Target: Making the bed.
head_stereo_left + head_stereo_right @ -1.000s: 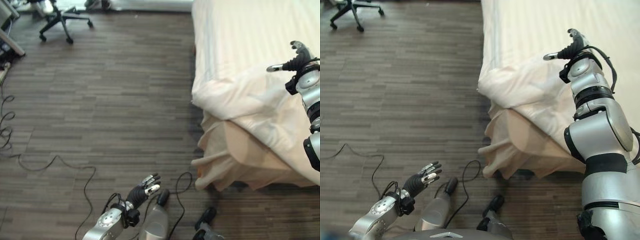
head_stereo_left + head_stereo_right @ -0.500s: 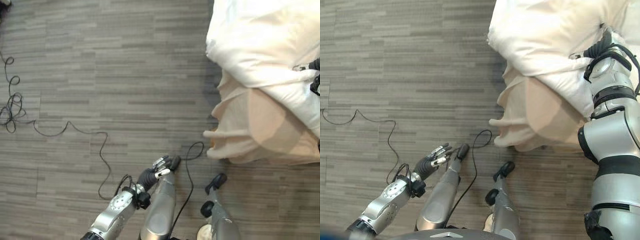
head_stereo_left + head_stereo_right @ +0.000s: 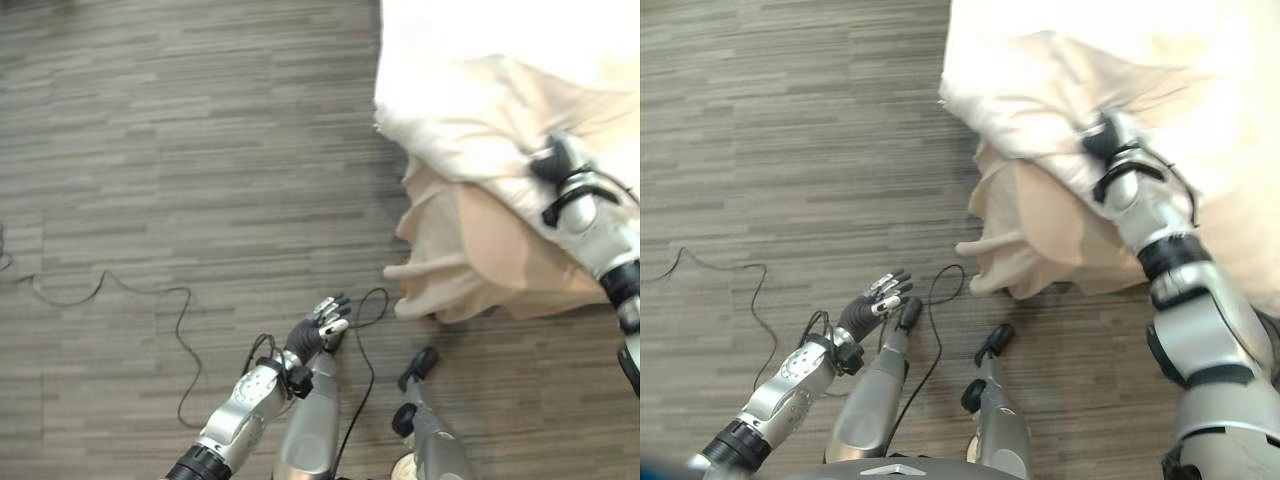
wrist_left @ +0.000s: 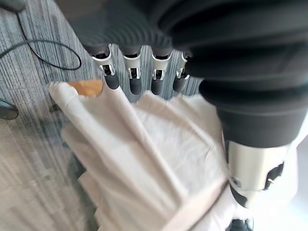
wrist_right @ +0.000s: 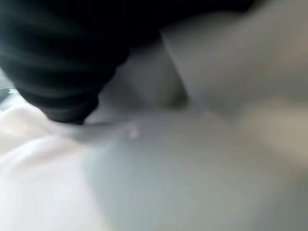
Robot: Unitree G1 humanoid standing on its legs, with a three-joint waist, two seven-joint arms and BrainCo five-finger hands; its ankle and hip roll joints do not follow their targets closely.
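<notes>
The bed's near corner sits at the upper right, with a rumpled white duvet bunched over it. A beige sheet hangs loose below the duvet down to the floor. My right hand is pressed down into the duvet at that corner, its dark cover showing and its fingers sunk in the cloth. The right wrist view has white cloth right against the hand. My left hand hangs low over the floor, left of the bed corner, with straight fingers and nothing in it.
Grey wood-plank floor spreads to the left of and in front of the bed. The hanging sheet's lowest fold juts out onto the floor near the bed's corner.
The camera has swung, so the whole scene has shifted. My right hand has dropped from above the bed onto the duvet at the corner. The left hand stays low over the floor.
</notes>
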